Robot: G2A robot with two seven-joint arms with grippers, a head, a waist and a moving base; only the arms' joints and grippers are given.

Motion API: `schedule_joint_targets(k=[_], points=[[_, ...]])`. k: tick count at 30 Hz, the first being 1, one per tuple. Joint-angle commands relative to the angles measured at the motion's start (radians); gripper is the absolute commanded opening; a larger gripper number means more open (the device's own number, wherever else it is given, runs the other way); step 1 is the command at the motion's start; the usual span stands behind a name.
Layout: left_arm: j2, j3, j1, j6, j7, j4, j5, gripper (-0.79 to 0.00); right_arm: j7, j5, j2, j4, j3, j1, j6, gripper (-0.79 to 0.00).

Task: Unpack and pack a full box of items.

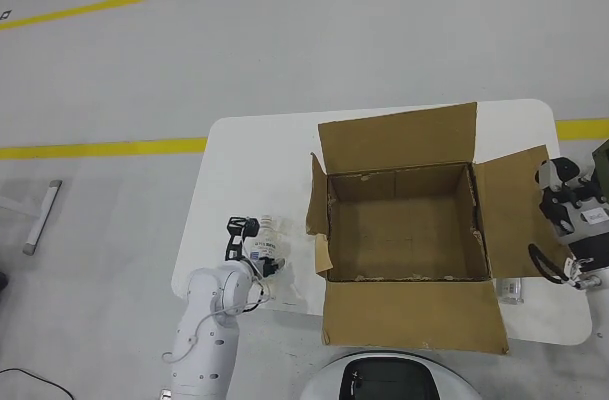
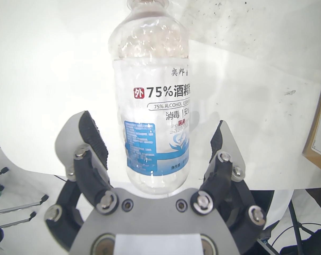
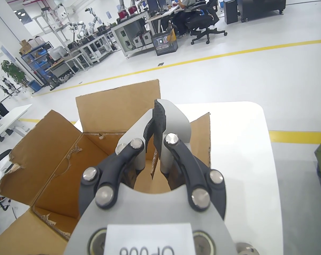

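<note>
White surface [image 1: 254, 150] on a grey floor crossed by a yellow line [image 1: 94, 148]. A cardboard box [image 1: 404, 235] sits mid-surface with all four flaps folded outward; its bare cardboard bottom shows.

Clear plastic bottle [image 2: 152, 102] with a white-and-blue label lies on the surface to the left of the box, near its left flap but apart from it. The capped end points away from the robot.

Left hand [image 2: 155, 122] is at the bottle's base end, left of the box. It is spread wide, one finger on each side of the bottle body. A gap shows between each black pad [image 2: 92, 136] and the plastic, so there is no grip.

Right hand [image 3: 156, 107] hangs at the right side of the box, over its right flap. The fingers are pressed together with nothing between them.

Small white packet [image 1: 511, 290] lies on the surface just beside the right flap, on the robot's side. What it is, I cannot tell.
</note>
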Motion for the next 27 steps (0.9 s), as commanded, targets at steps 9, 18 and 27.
schedule_joint_targets(k=[9, 18, 27], points=[[0.006, 0.011, -0.003, 0.013, 0.022, 0.035, 0.015, -0.76, 0.005, 0.001, 0.0, 0.006, 0.0, 0.005, 0.003, -0.785], [0.012, -0.025, 0.004, 0.074, 0.025, -0.08, -0.001, -0.785, 0.009, 0.021, 0.001, 0.018, 0.011, 0.033, 0.018, -0.785], [0.017, -0.082, -0.005, 0.125, -0.042, -0.406, -0.115, -0.785, 0.013, 0.214, 0.002, 0.021, 0.171, 0.073, 0.052, -0.785]])
